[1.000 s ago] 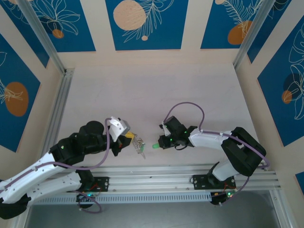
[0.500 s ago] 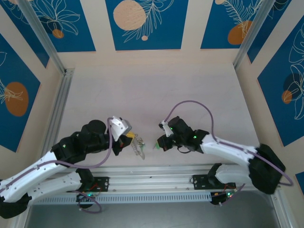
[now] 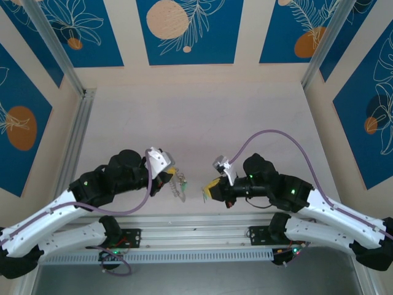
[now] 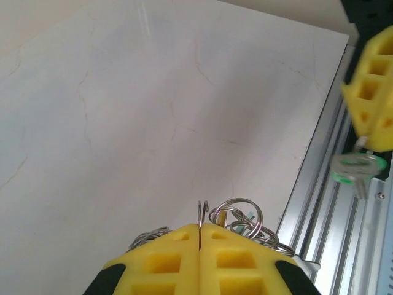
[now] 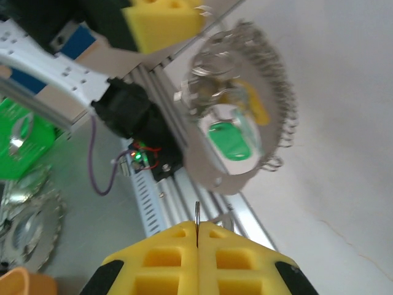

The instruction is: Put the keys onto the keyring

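My left gripper (image 3: 170, 177) is shut on the keyring (image 3: 180, 186), a broad flat metal ring carrying small silver rings and tagged keys. In the left wrist view the keyring (image 4: 203, 210) stands pinched between the yellow pads (image 4: 166, 261), with small rings (image 4: 242, 222) bunched beside it. My right gripper (image 3: 210, 190) is shut on a green-tagged key (image 3: 204, 195), a short gap right of the keyring. That key (image 4: 355, 169) hangs below the right gripper's yellow finger (image 4: 374, 104). From the right wrist, a thin metal edge (image 5: 197, 212) sticks up between the shut pads (image 5: 166, 264). Ahead hangs the keyring (image 5: 224, 181) with green (image 5: 228, 138) and yellow (image 5: 255, 104) tags.
An aluminium rail (image 3: 202, 224) runs along the near table edge just below both grippers, and another rail (image 3: 77, 141) lines the left side. Pale tabletop (image 3: 202, 117) stretches behind the grippers to the blue-panelled walls (image 3: 184, 31).
The right arm has swung its elbow out to the right and turned its wrist, so its yellow pads now face the keyring. The left gripper with the keyring barely moved.
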Controlling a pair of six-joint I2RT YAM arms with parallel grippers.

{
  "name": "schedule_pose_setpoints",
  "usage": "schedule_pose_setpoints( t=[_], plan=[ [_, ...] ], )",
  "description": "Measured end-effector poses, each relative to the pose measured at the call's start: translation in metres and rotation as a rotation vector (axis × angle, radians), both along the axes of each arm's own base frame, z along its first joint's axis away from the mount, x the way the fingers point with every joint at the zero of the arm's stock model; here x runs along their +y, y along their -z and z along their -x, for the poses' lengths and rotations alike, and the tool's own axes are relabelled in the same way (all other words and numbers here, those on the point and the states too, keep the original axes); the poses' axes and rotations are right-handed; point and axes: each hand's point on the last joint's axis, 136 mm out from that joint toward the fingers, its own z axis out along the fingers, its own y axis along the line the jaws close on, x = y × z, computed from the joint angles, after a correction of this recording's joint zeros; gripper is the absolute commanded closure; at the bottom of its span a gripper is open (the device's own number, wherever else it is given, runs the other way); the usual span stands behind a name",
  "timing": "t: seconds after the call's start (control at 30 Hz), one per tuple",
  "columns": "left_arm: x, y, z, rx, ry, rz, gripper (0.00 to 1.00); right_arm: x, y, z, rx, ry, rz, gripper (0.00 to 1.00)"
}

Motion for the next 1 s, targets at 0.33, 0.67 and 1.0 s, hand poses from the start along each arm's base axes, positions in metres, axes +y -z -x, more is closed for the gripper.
schedule_pose_setpoints(
  t=[0.33, 0.67, 1.0],
  plan=[
    [-0.002, -0.01, 0.005, -0.056, 0.069, -0.031, 1.0, 0.018, -0.017, 0.003, 0.018, -0.027, -0.059, 1.0],
    [-0.007, -0.006, 0.008, -0.063, 0.116, -0.048, 1.0, 0.054, -0.048, -0.019, 0.002, 0.001, -0.155, 1.0],
    [-0.008, -0.008, 0.012, -0.06, 0.14, -0.039, 1.0, 0.067, -0.05, -0.039, 0.032, 0.053, -0.157, 1.0]
  ],
)
